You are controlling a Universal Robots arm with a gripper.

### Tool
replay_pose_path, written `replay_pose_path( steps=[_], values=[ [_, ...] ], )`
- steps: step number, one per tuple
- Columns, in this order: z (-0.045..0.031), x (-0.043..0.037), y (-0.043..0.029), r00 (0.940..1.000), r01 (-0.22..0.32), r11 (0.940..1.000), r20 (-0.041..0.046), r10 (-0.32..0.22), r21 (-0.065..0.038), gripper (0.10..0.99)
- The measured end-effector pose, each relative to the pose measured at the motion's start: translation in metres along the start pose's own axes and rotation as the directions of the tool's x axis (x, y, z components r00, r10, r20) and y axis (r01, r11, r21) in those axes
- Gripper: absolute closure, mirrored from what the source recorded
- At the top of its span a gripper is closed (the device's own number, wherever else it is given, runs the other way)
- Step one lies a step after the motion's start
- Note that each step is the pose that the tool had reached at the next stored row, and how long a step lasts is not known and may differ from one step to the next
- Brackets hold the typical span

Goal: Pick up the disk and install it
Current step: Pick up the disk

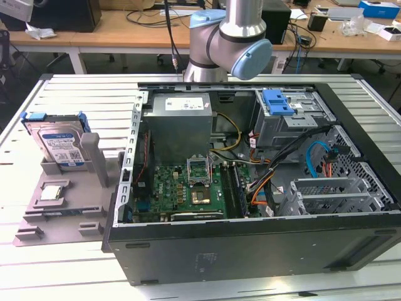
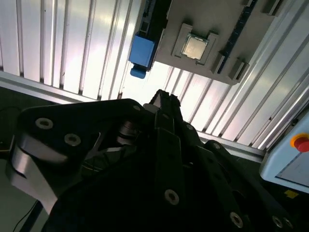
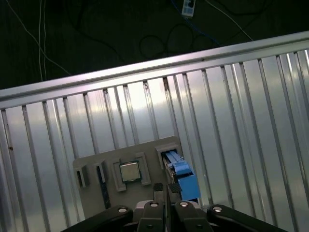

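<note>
The disk point(image 1: 59, 141) stands on edge in a grey holder point(image 1: 62, 207) on the slatted table, at the exterior view's left; it is silver with a white-and-blue label and a blue bracket. In both wrist views I look down on it from well above: the blue bracket point(image 3: 182, 178) point(image 2: 141, 50) and the disk's thin edge show. My gripper point(image 3: 165, 187) point(image 2: 164, 98) hangs high over the holder beside the disk, touching nothing. Its fingers are shut with nothing between them.
A small square processor chip point(image 3: 129, 171) point(image 2: 194, 47) lies in the holder. The open computer case point(image 1: 250, 188) takes up the middle and right of the table, with a grey drive cage and blue latch point(image 1: 279, 103) at the back. A red button point(image 2: 301, 143) sits beyond the table edge.
</note>
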State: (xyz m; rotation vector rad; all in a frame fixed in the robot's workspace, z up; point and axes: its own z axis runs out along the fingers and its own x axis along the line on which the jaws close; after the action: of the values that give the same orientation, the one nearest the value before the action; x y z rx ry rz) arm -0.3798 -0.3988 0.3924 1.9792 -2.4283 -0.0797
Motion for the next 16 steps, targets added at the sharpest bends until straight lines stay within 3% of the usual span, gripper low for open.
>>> replay_pose_path(
  steps=[3,6,7,11,16],
  values=[
    [0.0,0.0,0.0,1.0,0.0,1.0,0.0001,0.0,0.0,0.729],
    [0.0,0.0,0.0,1.0,-0.001,1.0,0.0,0.001,0.0,0.671],
    [0.0,0.0,0.0,1.0,-0.001,1.0,0.0001,0.001,0.0,0.604],
    [0.0,0.0,0.0,1.0,0.001,1.0,0.0,-0.001,0.0,0.604],
    [-0.0001,-0.0001,0.0,0.9975,0.071,0.9975,-0.0032,-0.071,-0.002,0.604]
  ],
)
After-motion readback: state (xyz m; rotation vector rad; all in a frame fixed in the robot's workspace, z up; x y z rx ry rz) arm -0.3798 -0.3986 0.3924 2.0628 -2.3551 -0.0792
